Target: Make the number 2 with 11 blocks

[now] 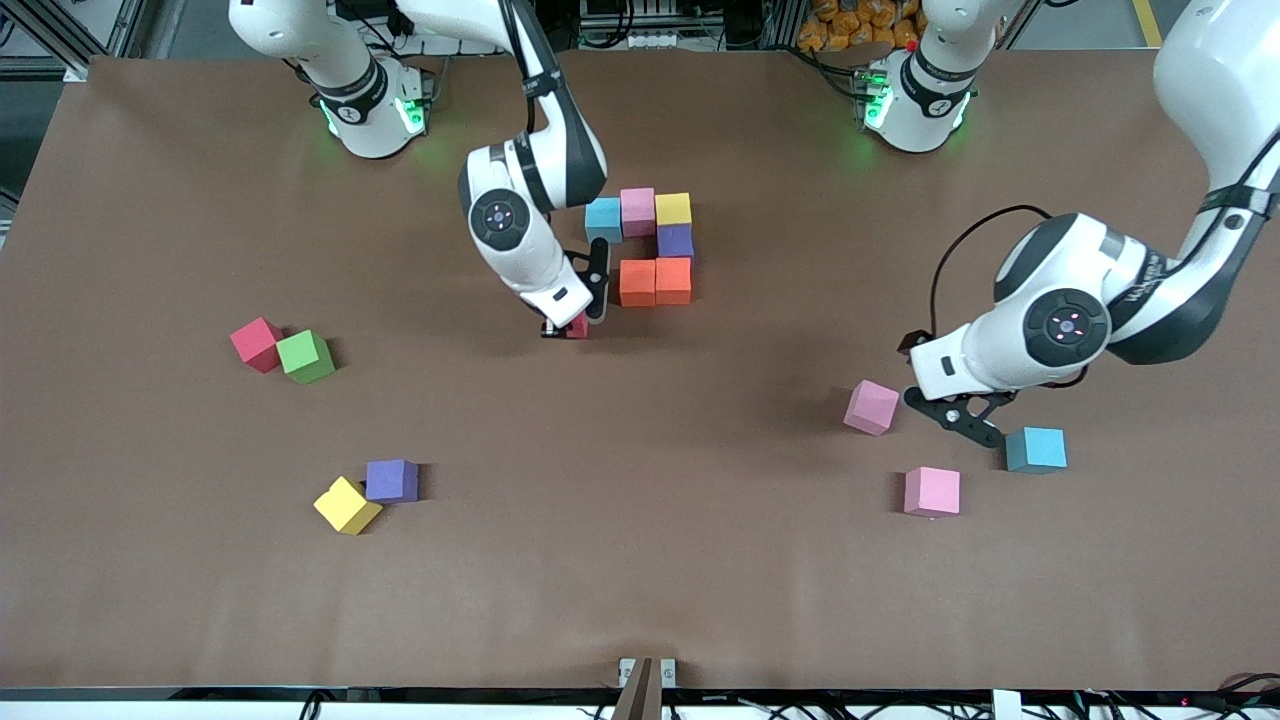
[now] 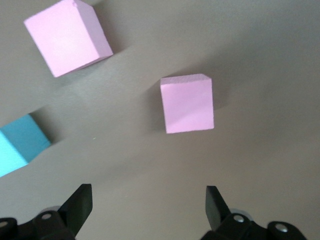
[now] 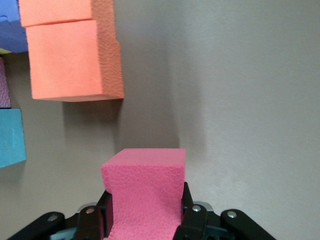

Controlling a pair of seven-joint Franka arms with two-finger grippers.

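Six blocks (image 1: 650,245) laid as top of 2. Right gripper (image 1: 566,326) jaws clamp red block (image 3: 145,192) just beside orange pair. Left gripper (image 1: 965,415) jaws wide, empty, over pink block (image 2: 187,104). Loose blocks remain.

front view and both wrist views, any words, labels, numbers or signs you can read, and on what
None can be read.
left arm: dark lettering on the white link, too small to read.
The blocks, such as the red block in the right gripper, are blank.

Brown table (image 1: 640,580), cubes scattered.
You're seeing a six-cube cluster (image 1: 648,245) sitting mid-table, red (image 1: 256,343) touching green (image 1: 305,356), yellow (image 1: 346,505) touching purple (image 1: 391,481), two pinks (image 1: 871,407) (image 1: 932,491) lying near blue (image 1: 1035,449).
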